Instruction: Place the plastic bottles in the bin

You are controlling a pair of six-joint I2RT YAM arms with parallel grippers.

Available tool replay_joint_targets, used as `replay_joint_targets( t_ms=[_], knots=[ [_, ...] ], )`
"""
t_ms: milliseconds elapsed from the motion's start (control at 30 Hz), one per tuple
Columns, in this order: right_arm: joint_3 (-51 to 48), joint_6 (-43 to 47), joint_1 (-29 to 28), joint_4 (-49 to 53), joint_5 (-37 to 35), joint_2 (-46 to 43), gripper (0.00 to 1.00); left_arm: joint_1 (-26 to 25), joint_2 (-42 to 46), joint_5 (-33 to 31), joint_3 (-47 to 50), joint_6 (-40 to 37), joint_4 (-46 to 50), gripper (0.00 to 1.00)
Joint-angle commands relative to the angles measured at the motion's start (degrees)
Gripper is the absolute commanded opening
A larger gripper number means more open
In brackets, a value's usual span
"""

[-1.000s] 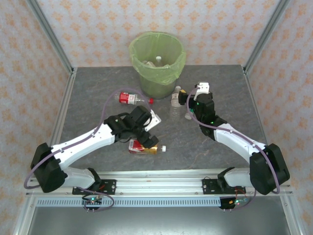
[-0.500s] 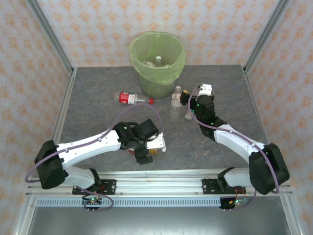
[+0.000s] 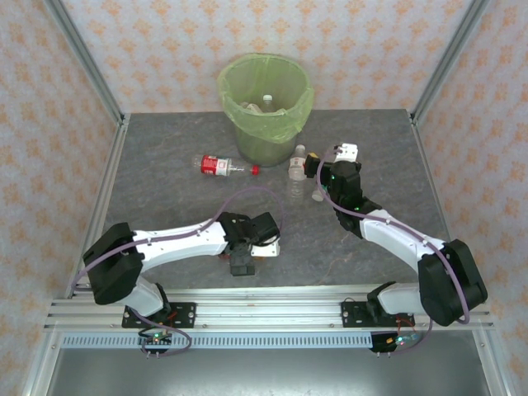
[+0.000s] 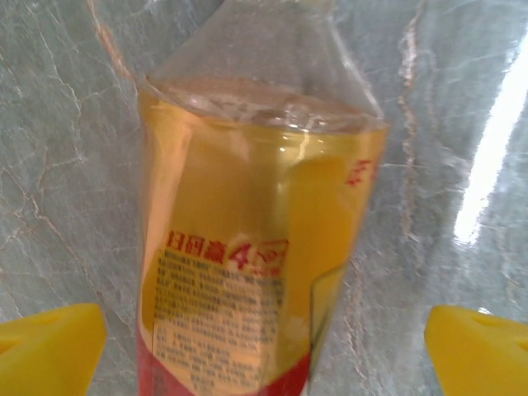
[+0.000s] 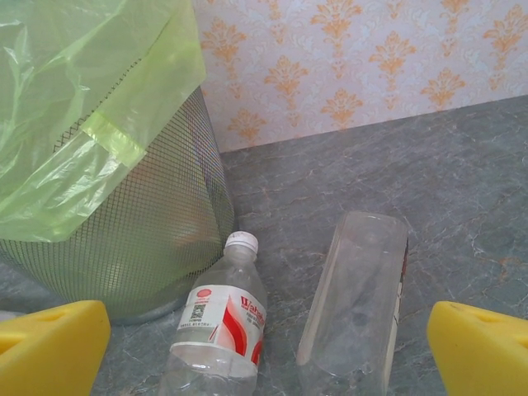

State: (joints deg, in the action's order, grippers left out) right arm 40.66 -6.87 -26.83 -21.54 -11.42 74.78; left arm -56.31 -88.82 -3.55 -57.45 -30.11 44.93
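In the left wrist view a red-and-gold labelled bottle (image 4: 256, 247) lies on the table between my left gripper's (image 4: 264, 359) wide-apart yellow fingertips (image 4: 49, 346); the gripper is open and hangs close above it (image 3: 247, 254). My right gripper (image 5: 264, 355) is open too, well above the table (image 3: 320, 175), facing two bottles: a white-capped one with a white-and-red label (image 5: 219, 330) and a clear one lying base-first (image 5: 355, 305). A red-labelled bottle (image 3: 221, 165) lies left of the bin (image 3: 266, 103), whose green bag holds a white-capped bottle (image 3: 267, 100).
The mesh wall of the bin (image 5: 124, 239) stands just left of the right gripper's two bottles. Metal frame posts and patterned walls close in the table on three sides. Bare grey tabletop (image 3: 157, 198) stretches to the left.
My left arm has swung toward the near edge and come down over the red-and-gold bottle, now covering most of it from above. The right arm has barely moved.
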Motion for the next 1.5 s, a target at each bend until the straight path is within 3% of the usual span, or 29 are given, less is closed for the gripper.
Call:
replay_joint_targets(
  t_ms=[0, 267, 633, 967, 1233, 1467],
  knots=[
    [-0.84, -0.98, 0.42, -1.3, -1.43, 0.52, 0.99, 1.03, -1.23, -1.25, 0.55, -0.92, -2.57, 1.0],
    [-0.92, -1.36, 0.46, -0.82, -1.76, 0.67, 0.99, 3.7, -4.76, 4.23, -0.68, -2.47, -3.27, 0.99],
    [-0.15, -1.98, 0.38, -0.7, -1.49, 1.86, 0.99, 4.41, -6.37, 0.24, 2.87, -2.57, -11.1, 0.88],
    [0.2, -2.26, 0.39, -0.43, -1.37, 2.47, 0.99, 5.82, -5.67, 1.63, 2.36, -0.5, -12.69, 0.72],
    [0.18, -2.2, 0.38, -0.34, -1.43, 2.22, 0.99, 6.58, -4.82, 1.41, 1.39, 0.44, -12.5, 0.66],
    [0.11, -2.31, 0.42, -0.16, -1.4, 2.23, 0.99, 7.08, -4.09, 1.63, 0.45, 1.99, -13.35, 0.67]
  ],
)
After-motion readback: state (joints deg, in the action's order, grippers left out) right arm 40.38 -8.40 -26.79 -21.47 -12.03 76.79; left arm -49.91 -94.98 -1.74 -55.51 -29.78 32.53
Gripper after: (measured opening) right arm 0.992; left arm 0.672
